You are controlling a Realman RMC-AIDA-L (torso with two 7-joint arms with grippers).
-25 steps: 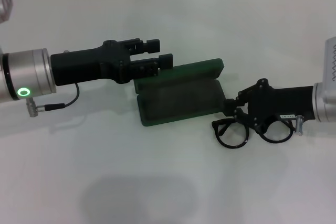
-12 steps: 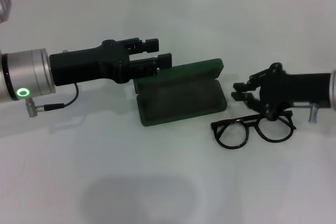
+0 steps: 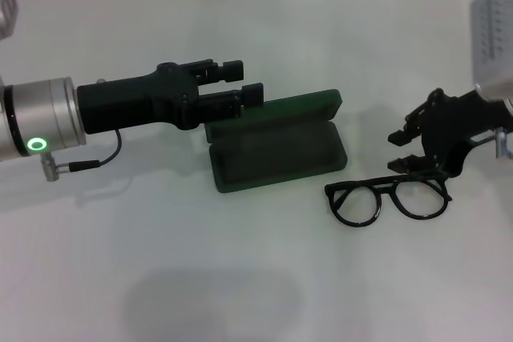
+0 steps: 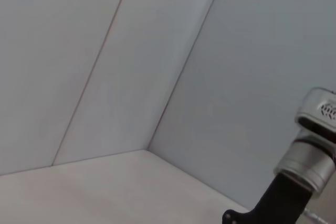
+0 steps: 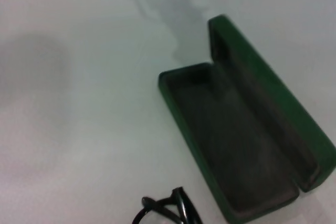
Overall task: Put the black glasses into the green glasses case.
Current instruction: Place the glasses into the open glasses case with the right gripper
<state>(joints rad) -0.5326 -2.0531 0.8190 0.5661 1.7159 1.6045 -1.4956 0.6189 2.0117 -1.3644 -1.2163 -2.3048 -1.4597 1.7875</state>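
The case (image 3: pixel 276 150) lies open on the white table (image 3: pixel 240 278), its lid tilted back on the far side and its dark lined tray bare. The glasses (image 3: pixel 387 199) rest flat on the table just beside the case's right end, lenses side by side, outside the case and touching neither gripper. The right gripper (image 3: pixel 409 150) hangs above and just behind the glasses, near their right lens, its two fingers spread apart with nothing between them. The left gripper (image 3: pixel 240 86) reaches in from the left at the case's far left corner, high above the lid's edge; its fingers stand parted, and they do not touch the lid. In the right wrist view the case (image 5: pixel 247 145) shows its hollow tray, and a part of the glasses (image 5: pixel 168 211) peeps in at the edge beside it.
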